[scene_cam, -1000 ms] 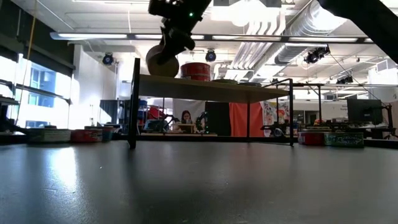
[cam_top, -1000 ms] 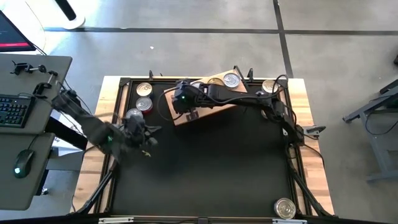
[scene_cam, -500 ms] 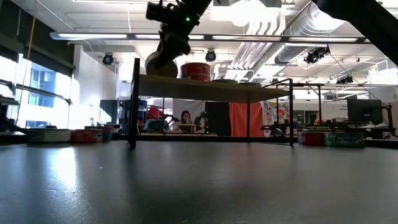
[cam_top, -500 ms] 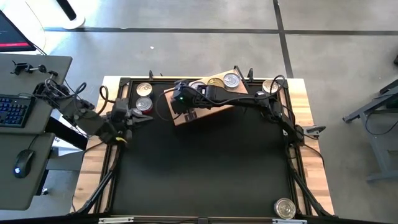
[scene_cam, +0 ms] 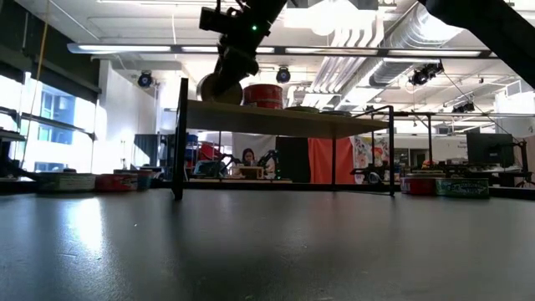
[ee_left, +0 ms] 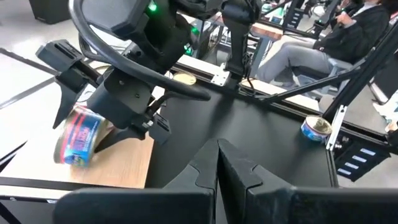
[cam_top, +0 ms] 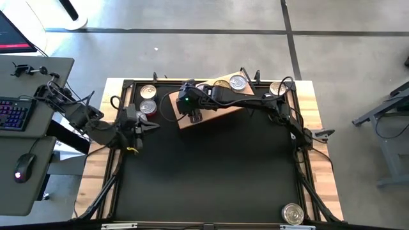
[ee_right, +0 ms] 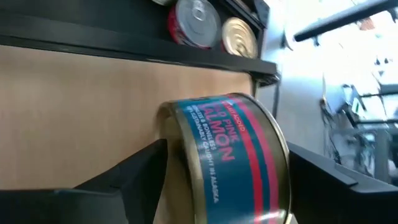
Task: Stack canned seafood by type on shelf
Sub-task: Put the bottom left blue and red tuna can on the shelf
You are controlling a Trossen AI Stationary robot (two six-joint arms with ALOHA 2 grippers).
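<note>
My right gripper [cam_top: 192, 110] is at the left end of the shelf [cam_top: 220, 105], a light-brown wooden board on black legs, and is shut on a blue pink-salmon can with red stripes [ee_right: 230, 155], which also shows in the left wrist view [ee_left: 78, 138] and the low view [scene_cam: 219, 88]. Three tins stand on the shelf's far part [cam_top: 238, 81]. Three more cans [cam_top: 147, 107] rest on the table left of the shelf. My left gripper [ee_left: 217, 163] is shut and holds nothing, over the table's left side [cam_top: 146, 125]. My right gripper pinches the salmon can between its two fingers [ee_right: 127, 174], one on each flat end, with the label side [ee_right: 214, 146] facing the wrist camera. The fingers come from above, slanting down. The can is tipped on its edge over the shelf's left end [ee_left: 37, 168]; whether it touches the wood, I cannot tell.
One can stands by the table's far right corner [cam_top: 278, 88] and another at the near right corner [cam_top: 293, 214]. The dark mat's middle [cam_top: 211, 172] holds nothing. A desk with keyboard and mouse [cam_top: 19, 121] stands left of the table. A seated person [ee_left: 348, 37] is beyond the table.
My left arm has drawn back toward the table's left edge and turned, its gripper now lying beside the three cans left of the shelf. My right gripper has stayed at the shelf's left end with the can, which has sunk slightly toward the wood.
</note>
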